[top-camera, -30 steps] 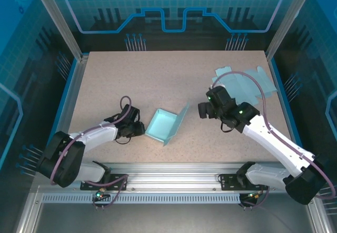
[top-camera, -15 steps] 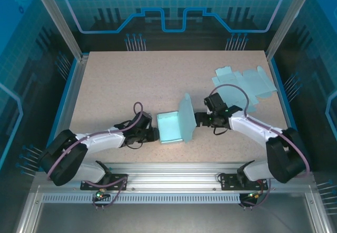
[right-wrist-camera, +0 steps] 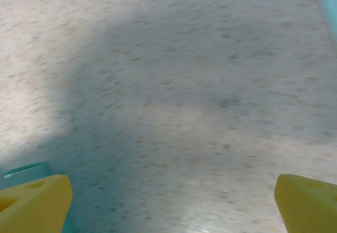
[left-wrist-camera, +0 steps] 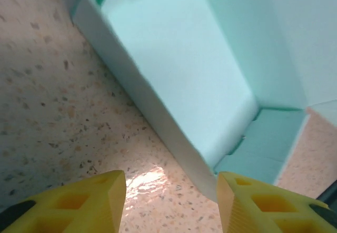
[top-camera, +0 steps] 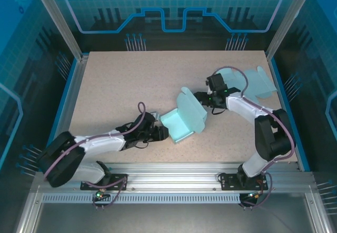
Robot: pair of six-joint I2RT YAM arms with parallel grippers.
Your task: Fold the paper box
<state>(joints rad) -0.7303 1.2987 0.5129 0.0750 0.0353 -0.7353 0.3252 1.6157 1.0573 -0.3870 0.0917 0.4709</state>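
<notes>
The left tool (left-wrist-camera: 169,191) has its yellow fingers (left-wrist-camera: 79,204) apart, with bare speckled table (top-camera: 121,80) showing in the gap. It clamps nothing. In the left wrist view, the long outer wall of the paper box (left-wrist-camera: 174,85) runs slantwise just ahead of the fingers, and its near corner comes down close beside the right-hand finger. Whether they touch cannot be told.

The right tool (right-wrist-camera: 171,185) stands spread wide, its two fingers at the far bottom corners of its own view, with only blurred table between them. From above, it sits just beside the box's raised flap (top-camera: 192,106) on the far right side. Contact there cannot be made out.

The pale teal box lies on the table a little right of centre and toward the near edge, between the two tools. Its tray is open upward and the flap stands tilted over it.

Flat sheets of the same teal paper (top-camera: 260,83) lie at the far right corner of the table, partly covered by the right arm's cable. An aluminium rail (top-camera: 174,172) runs along the near edge.
</notes>
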